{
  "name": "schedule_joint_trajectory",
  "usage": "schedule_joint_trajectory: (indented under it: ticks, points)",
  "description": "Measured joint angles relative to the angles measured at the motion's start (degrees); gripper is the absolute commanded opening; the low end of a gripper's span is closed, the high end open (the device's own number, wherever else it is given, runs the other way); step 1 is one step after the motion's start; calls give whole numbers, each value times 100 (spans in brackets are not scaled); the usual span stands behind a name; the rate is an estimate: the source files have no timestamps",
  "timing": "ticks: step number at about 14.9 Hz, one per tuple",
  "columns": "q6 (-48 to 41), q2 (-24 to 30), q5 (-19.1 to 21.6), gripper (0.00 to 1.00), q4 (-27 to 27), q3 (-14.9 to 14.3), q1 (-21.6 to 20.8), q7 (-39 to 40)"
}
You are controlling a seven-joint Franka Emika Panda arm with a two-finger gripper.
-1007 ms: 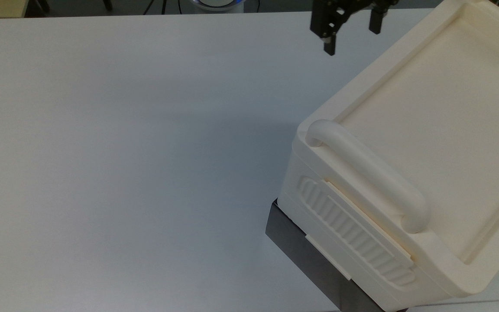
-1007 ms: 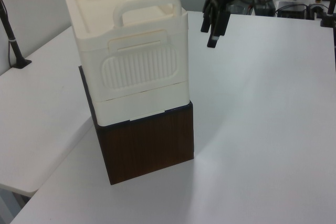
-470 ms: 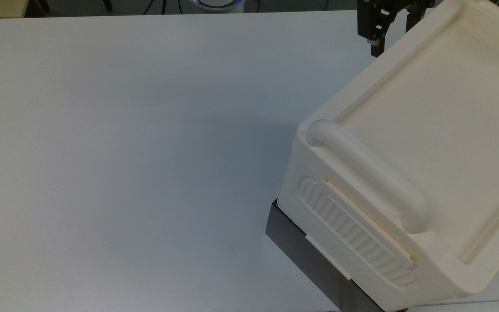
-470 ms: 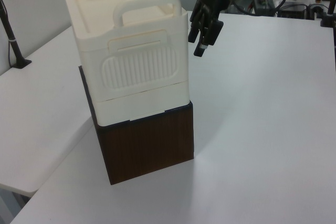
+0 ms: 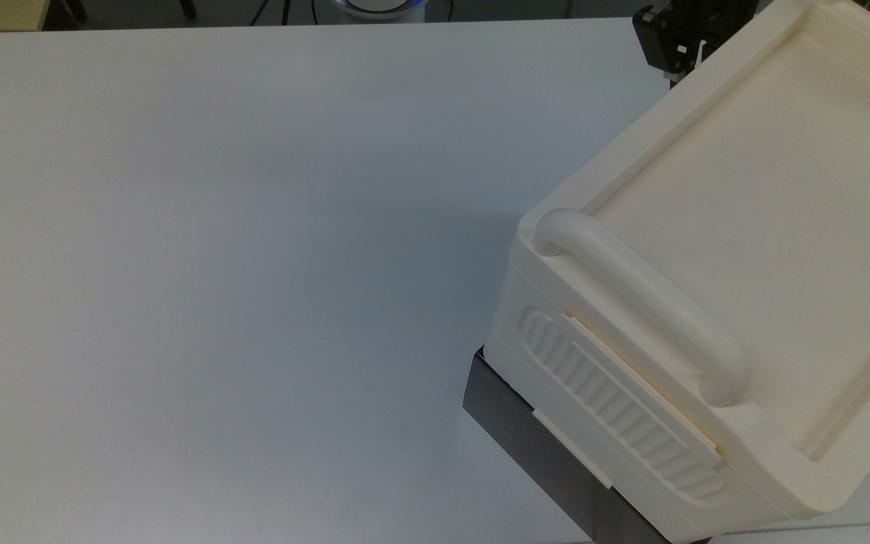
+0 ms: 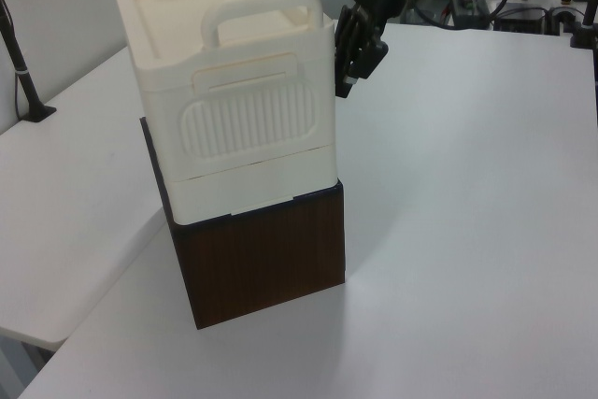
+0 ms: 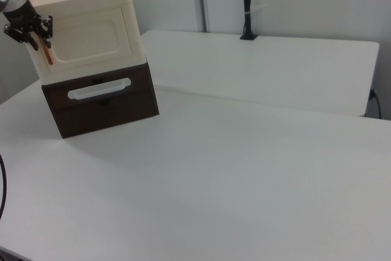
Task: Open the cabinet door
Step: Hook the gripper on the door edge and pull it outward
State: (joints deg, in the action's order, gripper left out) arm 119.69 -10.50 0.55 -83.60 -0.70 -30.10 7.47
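Right view is showing the end effector (image 7: 35, 33) seemingly closing around the copper handle strip (image 7: 47, 54) on the cabinet door (image 7: 88, 36); grip unclear. Stiff, light plastic panel is likely swinging easily.

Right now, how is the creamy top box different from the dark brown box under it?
The cabinet is cream plastic; the brown drawer box looks like dark wood. The cabinet's front has a door with a thin copper strip handle standing upright at its edge; the brown box's front carries a pale bar handle lying flat. Both are boxy, stacked and shut.
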Motion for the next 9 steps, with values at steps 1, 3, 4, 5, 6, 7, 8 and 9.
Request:
schedule_joint_trajectory:
  ticks: [1, 3, 4, 5, 6, 7, 8, 9]
  points:
    - [4, -21, 0, 22, 5, 0, 0, 16]
    - [5, -41, 0, 21, 15, 0, 0, 26]
    - [5, -46, 0, 21, 19, 0, 0, 28]
    - [6, -48, 0, 24, 23, 0, 0, 30]
    - [8, -48, 0, 32, 25, 0, 0, 31]
    - [66, -49, 0, 32, 30, 0, 0, 32]
    - [105, -49, 0, 32, 31, 0, 0, 36]
    - [106, -48, 0, 29, 31, -2, 2, 63]
